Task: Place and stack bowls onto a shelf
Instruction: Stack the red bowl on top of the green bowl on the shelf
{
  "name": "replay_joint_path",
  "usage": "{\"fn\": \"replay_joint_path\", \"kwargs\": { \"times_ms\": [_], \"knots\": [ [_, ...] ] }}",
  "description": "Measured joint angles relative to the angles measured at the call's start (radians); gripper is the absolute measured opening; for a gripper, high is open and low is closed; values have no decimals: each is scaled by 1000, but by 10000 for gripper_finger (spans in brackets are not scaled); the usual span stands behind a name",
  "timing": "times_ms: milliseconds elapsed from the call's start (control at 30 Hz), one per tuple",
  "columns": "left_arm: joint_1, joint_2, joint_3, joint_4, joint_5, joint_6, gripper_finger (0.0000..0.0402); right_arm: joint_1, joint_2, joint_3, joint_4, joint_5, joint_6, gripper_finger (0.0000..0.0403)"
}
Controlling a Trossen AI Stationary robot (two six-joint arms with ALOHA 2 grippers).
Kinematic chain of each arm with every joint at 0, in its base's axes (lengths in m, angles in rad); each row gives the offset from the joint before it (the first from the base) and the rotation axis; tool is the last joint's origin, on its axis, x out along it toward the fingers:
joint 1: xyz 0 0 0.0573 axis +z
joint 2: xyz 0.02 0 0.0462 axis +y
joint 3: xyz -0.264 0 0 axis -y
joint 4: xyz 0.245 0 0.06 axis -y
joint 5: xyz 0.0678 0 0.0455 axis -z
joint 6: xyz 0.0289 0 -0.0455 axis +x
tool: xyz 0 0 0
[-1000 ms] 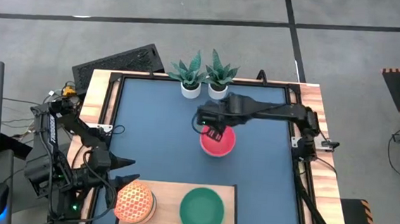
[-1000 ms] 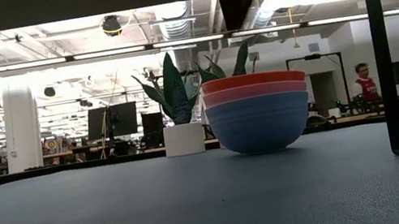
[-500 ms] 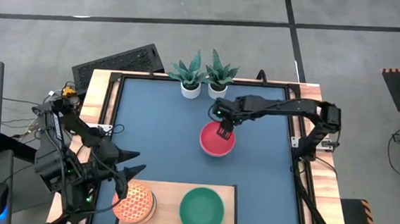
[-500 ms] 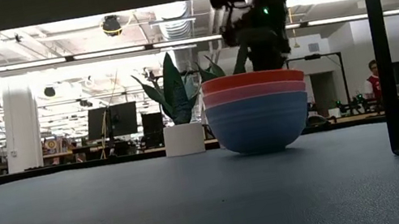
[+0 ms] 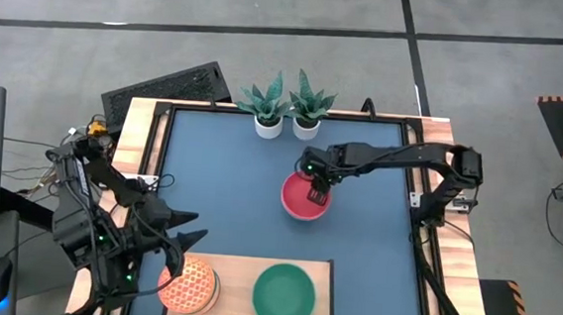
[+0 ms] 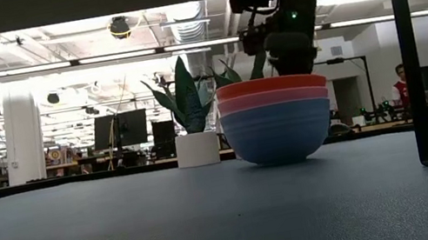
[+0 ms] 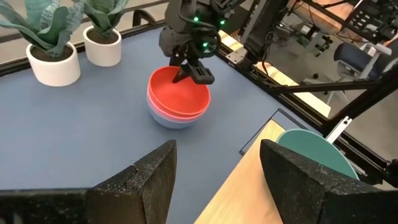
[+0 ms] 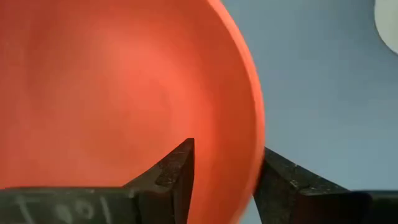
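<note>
Three nested plain bowls, red [image 5: 305, 201] on top, sit mid-worktop in the high view, on the dark blue worktop [image 5: 219, 193]. Right gripper [image 5: 313, 191] is over the red bowl's far rim; from above I can't tell whether it's gripping. Left gripper [image 5: 183, 228] hangs at the near-left edge of the worktop, fingers spread, holding nothing. Round orange-red patterned bowl [image 5: 189, 285] and plain green bowl [image 5: 283, 294] sit side by side on the pale wood shelf panel [image 5: 234, 273], apart from each other. Two white pots with green plants [image 5: 285, 108] stand at the far edge. No readable writing or labels anywhere.

Low view: stack reads red [image 6: 271, 85], pink bowl [image 6: 272, 99], light blue bowl [image 6: 278, 131] from top down. Right gripper [image 6: 290, 52] drops in behind the rim, tips hidden by the bowl. Person in the room far right, small and hard to make out.

Left wrist view: own fingers [image 7: 149, 180] wide apart and empty; stack [image 7: 179, 99] beyond, right gripper [image 7: 191, 70] at its rim; green bowl [image 7: 314, 149] partly cut off behind a finger.

Right wrist view: fingers [image 8: 177, 171] straddle the red bowl's rim [image 8: 252, 124], one inside, one outside, with a gap still visible; not clamped. Bowl fills most of the frame, cut off on all but one side.
</note>
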Motion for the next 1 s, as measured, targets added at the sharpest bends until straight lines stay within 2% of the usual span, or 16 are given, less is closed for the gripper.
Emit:
{"fn": "replay_joint_path", "kwargs": {
  "times_ms": [133, 367, 667, 767, 867, 1000],
  "knots": [
    [0, 0, 0, 1, 0, 0, 215, -3, -36, 0, -6, 0, -2, 162],
    [0, 0, 0, 1, 0, 0, 215, -6, -100, 0, 14, 0, -3, 196],
    [0, 0, 0, 1, 4, 1, 215, -9, -34, -1, 65, 1, -25, 202],
    [0, 0, 0, 1, 13, 1, 215, -1, -18, 0, 91, 21, -14, 189],
    [0, 0, 0, 0, 13, 5, 215, 19, -21, -1, 101, 59, -25, 158],
    [0, 0, 0, 1, 14, 6, 215, 29, -43, 0, 117, 59, -52, 122]
  ]
}}
